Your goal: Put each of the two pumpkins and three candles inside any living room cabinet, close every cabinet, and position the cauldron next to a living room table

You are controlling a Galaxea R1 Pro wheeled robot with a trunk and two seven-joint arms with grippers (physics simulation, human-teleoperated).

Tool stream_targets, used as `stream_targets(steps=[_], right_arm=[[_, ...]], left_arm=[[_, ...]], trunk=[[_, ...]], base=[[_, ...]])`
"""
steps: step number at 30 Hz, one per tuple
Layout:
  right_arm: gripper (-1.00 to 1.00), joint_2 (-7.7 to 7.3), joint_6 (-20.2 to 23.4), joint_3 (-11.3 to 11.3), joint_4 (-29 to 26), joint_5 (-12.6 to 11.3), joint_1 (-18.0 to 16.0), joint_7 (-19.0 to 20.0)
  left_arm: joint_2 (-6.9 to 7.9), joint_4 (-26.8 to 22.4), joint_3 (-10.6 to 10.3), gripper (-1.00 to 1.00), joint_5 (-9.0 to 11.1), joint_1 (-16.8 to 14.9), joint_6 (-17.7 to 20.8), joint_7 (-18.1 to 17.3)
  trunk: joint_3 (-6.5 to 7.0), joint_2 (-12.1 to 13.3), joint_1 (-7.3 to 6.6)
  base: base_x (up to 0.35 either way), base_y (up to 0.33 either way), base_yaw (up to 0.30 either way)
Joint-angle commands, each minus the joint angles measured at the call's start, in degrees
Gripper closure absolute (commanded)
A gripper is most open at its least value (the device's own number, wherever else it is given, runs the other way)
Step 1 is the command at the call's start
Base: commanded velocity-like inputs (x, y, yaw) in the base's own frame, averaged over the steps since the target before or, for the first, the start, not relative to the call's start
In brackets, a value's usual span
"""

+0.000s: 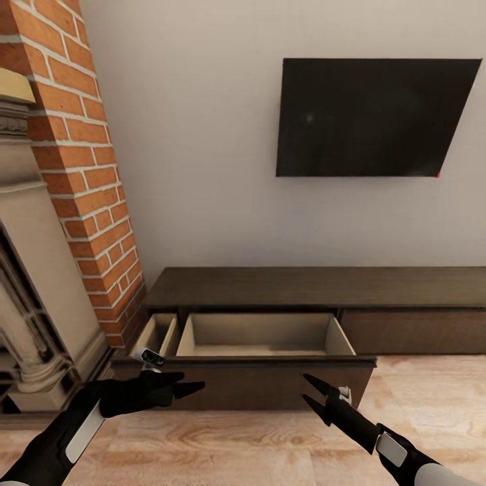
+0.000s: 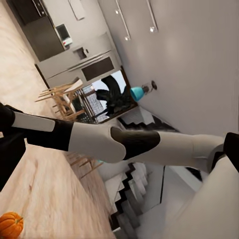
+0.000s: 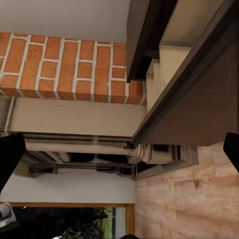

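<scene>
Dark brown wood made up the cabinet [image 1: 317, 287], its wide drawer [image 1: 263, 337] pulled out. Both claws, left [image 1: 192, 389] and right [image 1: 307, 391], were held open, empty, near it. A pumpkin [image 2: 10, 225] was seen on the floor.

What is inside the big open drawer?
The open drawer of the cabinet shows only its pale wood walls and floor, with no pumpkin or candle visible. The drawer's dark front hides the nearest strip of the floor.
</scene>
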Motion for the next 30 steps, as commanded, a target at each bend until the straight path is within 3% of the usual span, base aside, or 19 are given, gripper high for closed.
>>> stream_targets(steps=[1, 23, 30], right_arm=[[-1.0, -0.02, 0.47, 0.48, 0.04, -0.59, -0.04, 0.09], [-1.0, -0.11, -2.4, 0.39, 0.14, -0.77, -0.04, 0.32], [-1.0, -0.11, -2.51, 0.39, 0.21, -0.77, -0.04, 0.25]], left_arm=[[0.09, 0.03, -0.13, -1.0, 0.12, -0.04, 0.61, -0.22], [0.04, 0.1, -0.14, -1.0, 0.0, -0.04, 0.61, -0.22], [0.03, 0.1, -0.16, -1.0, -0.03, -0.03, 0.61, -0.22]], trunk=[[0.09, 0.39, -0.26], [3.2, 9.21, -5.09], [4.29, 12.02, -6.63]], base=[[-0.252, 0.0, -0.216], [-0.33, 0.0, -0.253], [-0.079, 0.0, -0.274]])
